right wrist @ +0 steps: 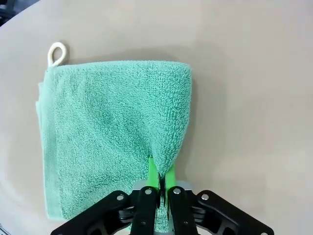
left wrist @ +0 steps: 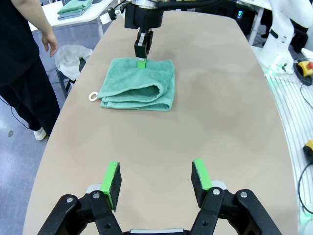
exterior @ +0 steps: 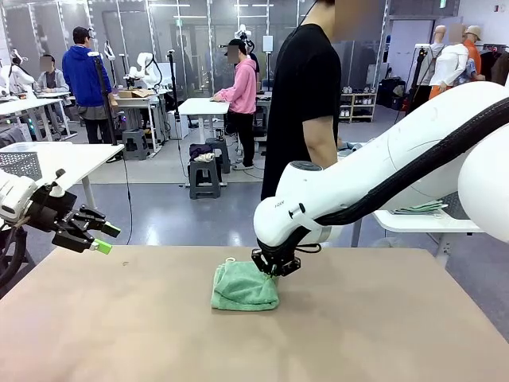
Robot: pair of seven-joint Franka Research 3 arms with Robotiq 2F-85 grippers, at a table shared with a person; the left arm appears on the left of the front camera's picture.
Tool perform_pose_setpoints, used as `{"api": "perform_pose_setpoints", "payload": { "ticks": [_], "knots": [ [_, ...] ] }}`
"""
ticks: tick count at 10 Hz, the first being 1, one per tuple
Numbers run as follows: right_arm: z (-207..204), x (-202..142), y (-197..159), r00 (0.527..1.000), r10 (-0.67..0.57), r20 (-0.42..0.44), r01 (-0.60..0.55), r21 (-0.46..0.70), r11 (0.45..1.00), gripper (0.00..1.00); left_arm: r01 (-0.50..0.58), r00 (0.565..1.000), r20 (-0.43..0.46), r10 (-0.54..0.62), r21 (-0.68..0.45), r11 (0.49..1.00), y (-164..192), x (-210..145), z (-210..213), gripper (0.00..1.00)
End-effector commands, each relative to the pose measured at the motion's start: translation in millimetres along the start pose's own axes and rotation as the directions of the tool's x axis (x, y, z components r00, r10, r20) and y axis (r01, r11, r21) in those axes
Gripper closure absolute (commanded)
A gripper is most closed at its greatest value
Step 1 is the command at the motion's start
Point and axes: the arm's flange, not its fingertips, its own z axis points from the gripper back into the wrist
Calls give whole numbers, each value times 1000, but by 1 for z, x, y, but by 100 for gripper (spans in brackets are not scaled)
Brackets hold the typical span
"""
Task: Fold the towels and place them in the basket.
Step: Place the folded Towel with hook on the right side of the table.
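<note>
The right gripper (right wrist: pixel 160 172), at the bottom centre of its wrist view, has its 2 green pads pressed together on a thin pinch of the mint green towel (right wrist: pixel 107 127). It grips the bottom edge, toward the lower right of the cloth in that view. The pinch takes the rolled right-hand fold, so it probably catches more than 1 layer, though the count cannot be told.

The towel lies in a compact folded rectangle in the middle of the table (exterior: pixel 119 326), its white hanging loop (right wrist: pixel 56 51) poking out at the upper left corner of the wrist view.

The left gripper (exterior: pixel 99 237) hovers at the left edge of the front view with its jaws spread and nothing between them, well apart from the towel. A person (exterior: pixel 302 103) stands at the far side, upper centre of the front view, hands off the table.

To do this step well, I judge the lift should be slow and straight up, so the lower layers do not sag open and undo the fold. If a layer slips free, set the towel back down and re-grip deeper over the fold. The free left gripper could support the opposite edge, the loop side, before the carry to the basket.
</note>
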Motion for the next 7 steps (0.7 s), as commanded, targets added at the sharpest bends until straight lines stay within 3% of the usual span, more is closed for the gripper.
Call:
{"api": "perform_pose_setpoints", "payload": {
  "ticks": [1, 7],
  "knots": [
    [13, -5, -33, 997, 66, 32, -65, -49, 997, 95, 12, 1000, 2, -12, 2, 1000, -2, 0, 1, 27],
    [35, 14, -235, 992, 76, 103, -59, -159, 986, 95, 12, 1000, 2, -12, 2, 1000, -2, 0, 1, 27]
  ]
}}
